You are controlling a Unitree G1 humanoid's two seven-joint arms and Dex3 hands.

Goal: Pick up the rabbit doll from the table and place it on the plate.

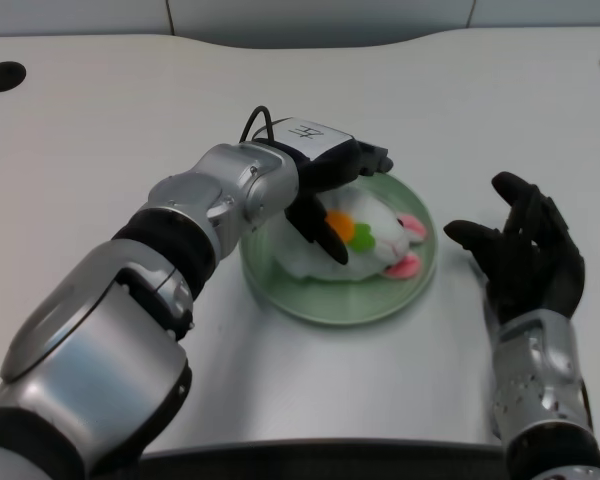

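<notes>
so the rabbit doll (pixel 375 240) is lying on the green plate (pixel 325 296) now, on its side with the pink ears pointing toward the robot's right and an orange and green bit showing on its front. looks to me like the placing step is basically at its end, the doll's body is resting inside the rim and nothing hangs over the edge as far as i can see.

the left hand (pixel 330 190) is right over the doll's back end. one dark finger (pixel 325 235) comes down across the white fur beside the orange patch, and the others stick out past the top of the doll. honestly i can't tell if it's pinching the plush or just lying on it with the fingers loosened, the wrist blocks the view of the underside.

if i had to guess what's needed next: spread the fingers fully so nothing snags the fur, then lift the hand straight up and back toward the robot's left without dragging the doll off the plate. plush is light and grabby, so a finger caught in it could tip it over the rim.
</notes>
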